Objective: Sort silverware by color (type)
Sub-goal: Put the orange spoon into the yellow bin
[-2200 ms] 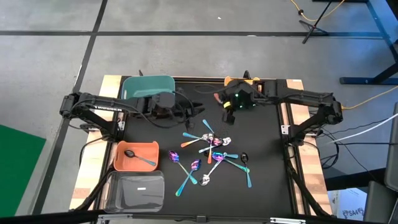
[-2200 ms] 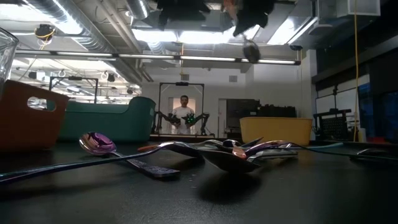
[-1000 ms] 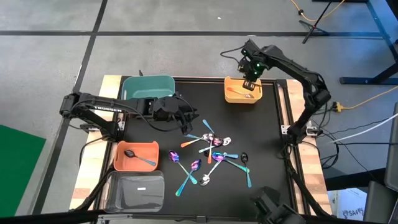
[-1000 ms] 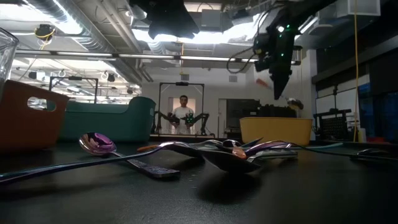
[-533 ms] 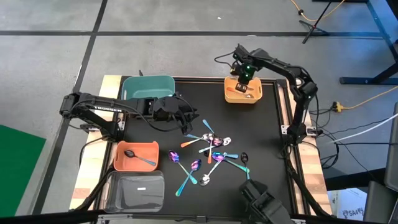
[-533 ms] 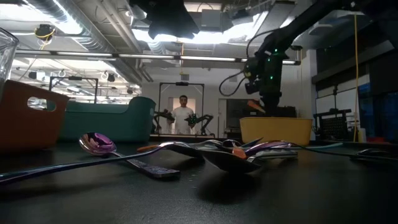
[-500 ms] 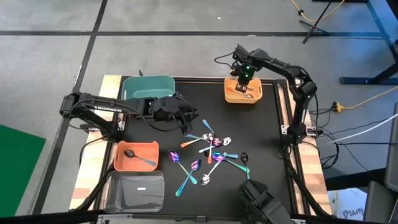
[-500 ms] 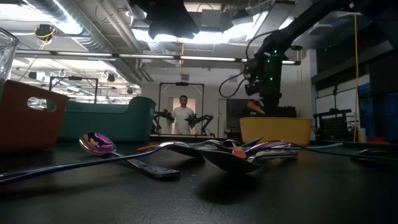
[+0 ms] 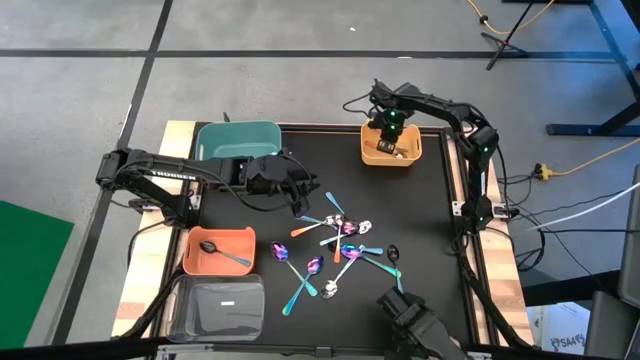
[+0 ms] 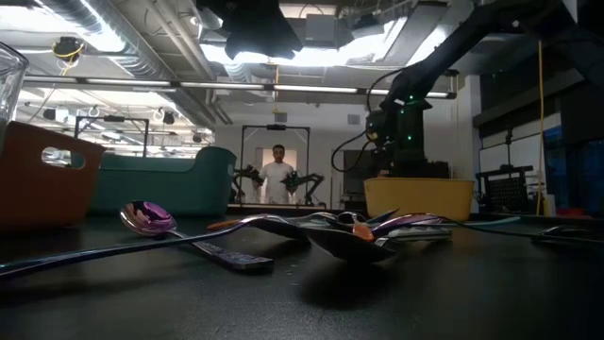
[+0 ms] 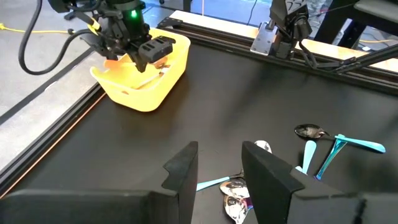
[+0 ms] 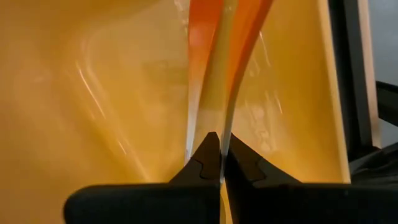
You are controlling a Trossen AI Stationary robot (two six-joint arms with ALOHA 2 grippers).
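Meanwhile, spoons [image 9: 340,245] litter black table [image 9: 420,210].

Both arms are dark, almost black, built from slim tube-like links with rounded joints. The left arm [image 9: 170,175] carries white letters along its upper link. The right arm [image 9: 450,108] has a small green light near the wrist, and a thin black cable makes a loop beside it. The left tool [image 11: 217,177] has two flat matte black fingers [image 11: 183,171] with angular, stepped edges.
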